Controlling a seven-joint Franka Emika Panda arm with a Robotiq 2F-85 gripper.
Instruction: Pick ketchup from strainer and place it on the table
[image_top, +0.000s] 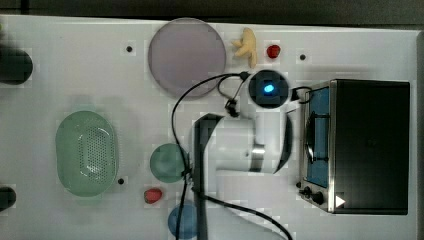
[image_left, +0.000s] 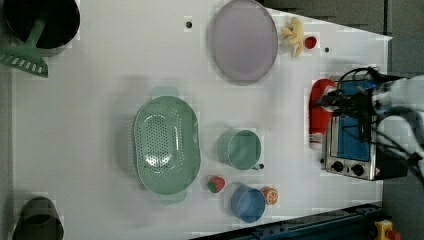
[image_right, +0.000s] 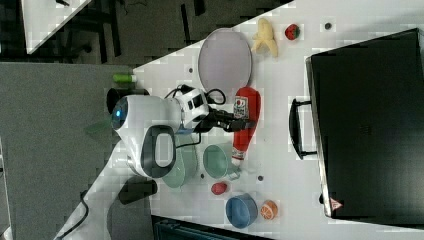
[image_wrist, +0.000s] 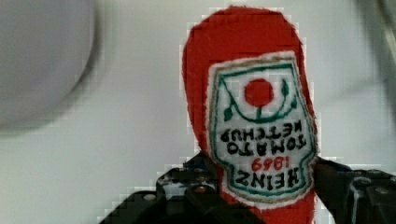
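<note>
Wrist view puts it plainly: the ketchup (image_wrist: 254, 121) sits between your fingers (image_wrist: 196, 184), which stand partly spread and clamp the bottle across its body at the lower edge of the label, one dark finger on each side. So you are pinching the bottle, not hovering over it.

Right view, same story: the gripper (image_right: 235, 121) reaches out level from the white arm and meets the ketchup (image_right: 245, 127) at the label end, with the white cap trailing away from the fingers toward the green mug (image_right: 217, 161). The strainer (image_left: 166, 145) lies well apart from the fingers and is empty, so I'd judge the pick done and you in the carry-and-place step.

In the left view the ketchup (image_left: 320, 112) is just beside the toaster oven (image_left: 350, 145), over bare counter (image_left: 100, 100). I can't tell whether the bottle already rests on the surface or hangs just above it.

What the next move calls for, as I read it: lower until the bottle is supported along its length, then spread the fingers wider and lift straight away. Mind the oven on one side of the fingers and the mug near the cap end; a sideways drift could knock either. The purple plate (image_right: 225, 59) lies beyond the fingers, clear of your path.
</note>
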